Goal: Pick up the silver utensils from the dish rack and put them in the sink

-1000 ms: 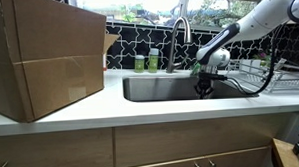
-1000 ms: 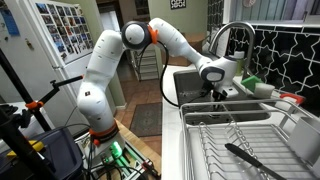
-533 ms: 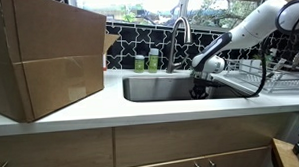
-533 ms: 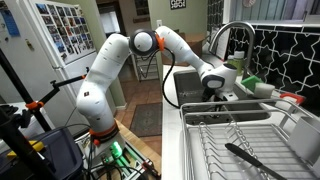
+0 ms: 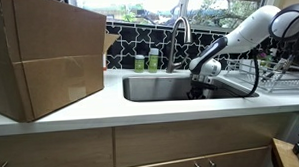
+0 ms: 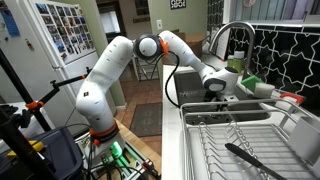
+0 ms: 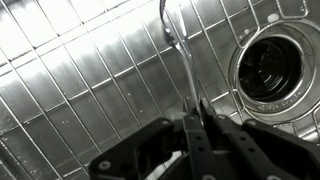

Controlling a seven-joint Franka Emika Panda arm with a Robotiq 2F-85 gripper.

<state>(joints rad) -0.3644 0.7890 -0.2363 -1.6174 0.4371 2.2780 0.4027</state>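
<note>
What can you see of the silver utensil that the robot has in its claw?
In the wrist view the utensil is a thin, shiny, slightly curved metal strip. Its far end runs off the top edge, so whether it is a fork or a spoon cannot be told. The gripper is shut on its near end. It lies out over the sink's bottom grid, beside the drain. Whether it touches the grid is unclear.

Arm outstretched, gripper (image 5: 199,89) low, fingers (image 7: 207,135) pinched together.
</note>
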